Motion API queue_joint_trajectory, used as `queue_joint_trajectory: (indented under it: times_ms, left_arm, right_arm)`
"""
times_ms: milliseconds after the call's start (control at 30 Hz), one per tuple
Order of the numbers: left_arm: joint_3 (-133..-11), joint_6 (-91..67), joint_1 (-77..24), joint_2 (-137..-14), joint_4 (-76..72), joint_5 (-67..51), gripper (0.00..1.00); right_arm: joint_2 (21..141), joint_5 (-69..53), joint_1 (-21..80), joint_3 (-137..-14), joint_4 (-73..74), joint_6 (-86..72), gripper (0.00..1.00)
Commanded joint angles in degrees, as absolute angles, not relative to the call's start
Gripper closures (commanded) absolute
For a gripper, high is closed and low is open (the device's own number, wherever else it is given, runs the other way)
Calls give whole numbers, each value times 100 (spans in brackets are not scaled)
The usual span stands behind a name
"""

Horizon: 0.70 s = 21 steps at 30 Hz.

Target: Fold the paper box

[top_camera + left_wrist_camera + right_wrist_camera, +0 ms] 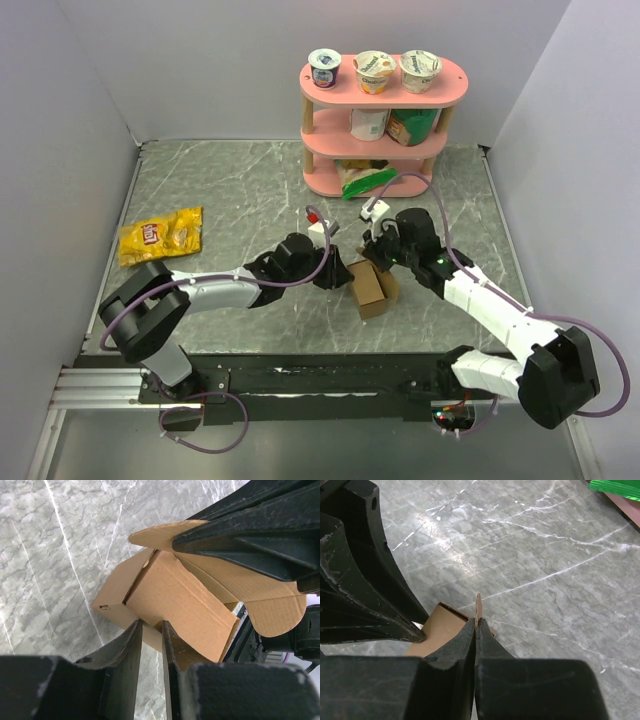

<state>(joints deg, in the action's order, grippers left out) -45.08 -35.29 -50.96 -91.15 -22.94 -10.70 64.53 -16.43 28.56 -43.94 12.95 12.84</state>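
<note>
Nothing here is legible from where I stand. The yellow snack bag (160, 236) carries a dark logo patch, but its lettering is too small to make out. The printed lids of the three cups (374, 70) on the pink shelf (385, 97) are just as blurred.

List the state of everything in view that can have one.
paper box: partly folded, top open, flaps up.
left gripper: partly open at the box's edge.
right gripper: closed on a thin flap edge.
snack bag: lying flat, untouched.
yogurt cups: upright, lids sealed, on the pink shelf.
</note>
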Motion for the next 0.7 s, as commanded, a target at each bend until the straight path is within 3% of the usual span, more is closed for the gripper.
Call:
queue_joint_trajectory:
  times_ms: [0, 267, 400, 433, 500, 667]
  left_arm:
    - [-4623, -3252, -5071, -9316, -2267, -975, 73]
    - [-4606, -3173, -5071, -9281, -2417, -923, 72]
    - [-4387, -2972, -5045, -8975, -2532, -748, 16]
    - [-4325, -2919, -5010, -8774, -2505, -721, 10]
    - [-4132, -2752, -4975, -8535, -2435, -642, 1]
    - [-3552, -2418, -4790, -7455, -2381, -676, 4]
  right_arm:
    - [6530, -1978, 3067, -4597, 1477, 958, 94]
    - [6688, -2127, 3085, -4421, 1046, 739, 92]
    - [6837, -2136, 3068, -4395, 897, 826, 93]
    - [6873, -2127, 3059, -4412, 914, 878, 93]
    - [6987, -2171, 3050, -4517, 958, 1010, 93]
    - [7215, -2661, 3024, -4693, 879, 1230, 94]
